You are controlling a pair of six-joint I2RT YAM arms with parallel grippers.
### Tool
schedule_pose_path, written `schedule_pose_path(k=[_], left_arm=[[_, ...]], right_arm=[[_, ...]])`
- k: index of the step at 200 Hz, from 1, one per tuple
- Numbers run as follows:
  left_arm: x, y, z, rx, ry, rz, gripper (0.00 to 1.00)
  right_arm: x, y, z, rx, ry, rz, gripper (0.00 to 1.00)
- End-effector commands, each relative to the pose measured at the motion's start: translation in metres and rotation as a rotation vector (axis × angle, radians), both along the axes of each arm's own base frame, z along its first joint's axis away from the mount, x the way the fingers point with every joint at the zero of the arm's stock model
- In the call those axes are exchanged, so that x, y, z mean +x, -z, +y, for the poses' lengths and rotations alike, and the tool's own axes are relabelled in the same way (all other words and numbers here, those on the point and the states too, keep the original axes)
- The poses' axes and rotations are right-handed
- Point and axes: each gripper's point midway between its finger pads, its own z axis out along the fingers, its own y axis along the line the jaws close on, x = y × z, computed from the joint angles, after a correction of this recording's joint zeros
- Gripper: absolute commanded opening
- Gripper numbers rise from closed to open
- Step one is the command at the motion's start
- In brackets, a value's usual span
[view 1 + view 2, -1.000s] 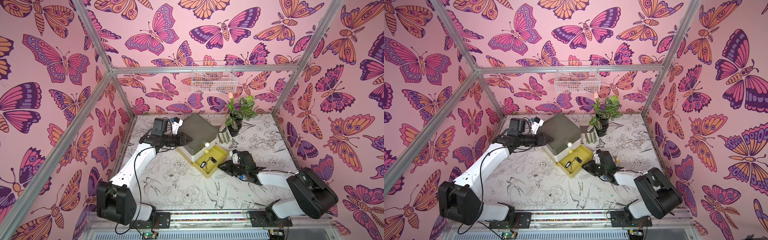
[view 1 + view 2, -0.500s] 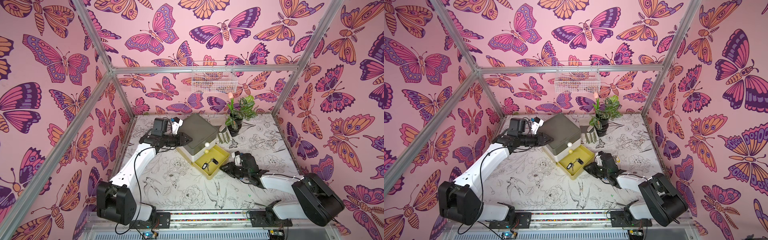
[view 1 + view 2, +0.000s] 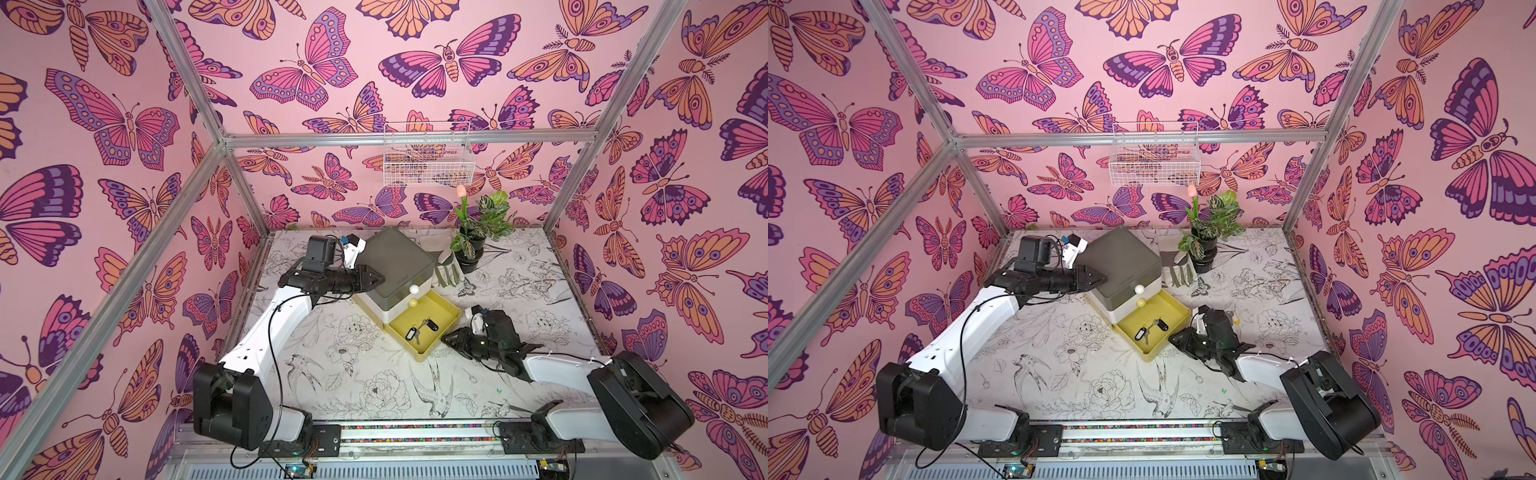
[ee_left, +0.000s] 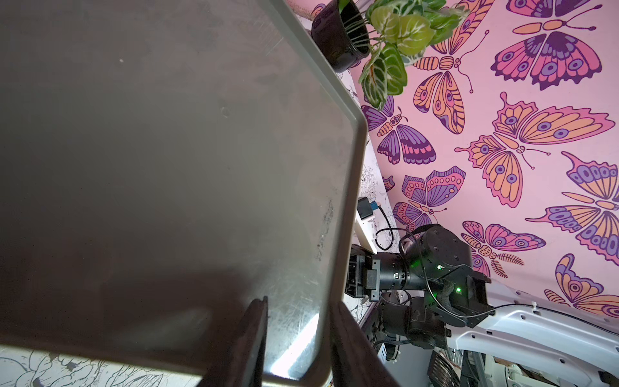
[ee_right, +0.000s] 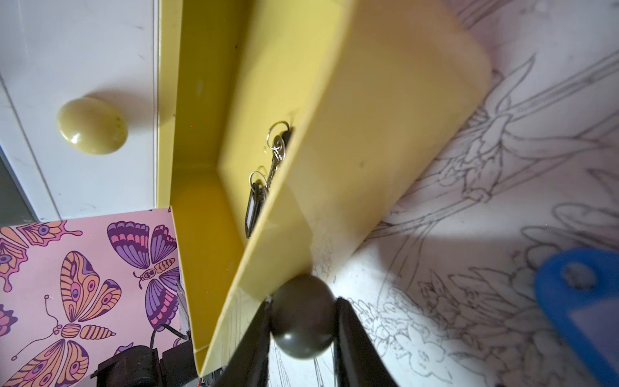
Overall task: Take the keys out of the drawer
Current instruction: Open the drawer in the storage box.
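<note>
in the right wrist view the drawer wall hides part of the keys: we see rings, some metal and one tag's edge, while a black tag sits almost wholly behind it. a blue tag is blurred and cut by the frame. the fingers of the right gripper run off the edge around a soft, dark knob. in the left wrist view the cabinet and the left gripper are cut off too. in both top views the keys are small, but we can count two.
</note>
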Motion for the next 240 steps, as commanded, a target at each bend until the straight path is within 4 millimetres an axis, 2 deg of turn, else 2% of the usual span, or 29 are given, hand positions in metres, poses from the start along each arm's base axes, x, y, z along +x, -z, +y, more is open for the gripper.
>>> schedule_pose_path(k=[1, 89, 147, 183, 217, 240], left_arm=[[-0.005, 0.016, 0.006, 0.028, -0.019, 0.060, 0.36], [-0.002, 0.015, 0.005, 0.023, -0.021, 0.062, 0.37], [-0.001, 0.015, 0.003, 0.021, -0.017, 0.062, 0.37], [-0.001, 0.013, 0.002, 0.019, -0.016, 0.060, 0.37], [0.000, 0.010, 0.001, 0.015, -0.012, 0.052, 0.37], [0.000, 0.009, 0.000, 0.013, -0.009, 0.049, 0.37]], right_arm=[[-0.002, 0.005, -0.007, -0.017, 0.026, 0.018, 0.16], [-0.009, 0.007, -0.013, -0.027, 0.032, 0.022, 0.17], [-0.014, 0.006, -0.019, -0.061, 0.031, 0.021, 0.41], [-0.022, 0.000, -0.029, -0.095, 0.037, 0.018, 0.49], [-0.027, -0.023, -0.044, -0.174, 0.049, 0.001, 0.52], [-0.024, -0.055, -0.048, -0.230, 0.028, -0.043, 0.53]])
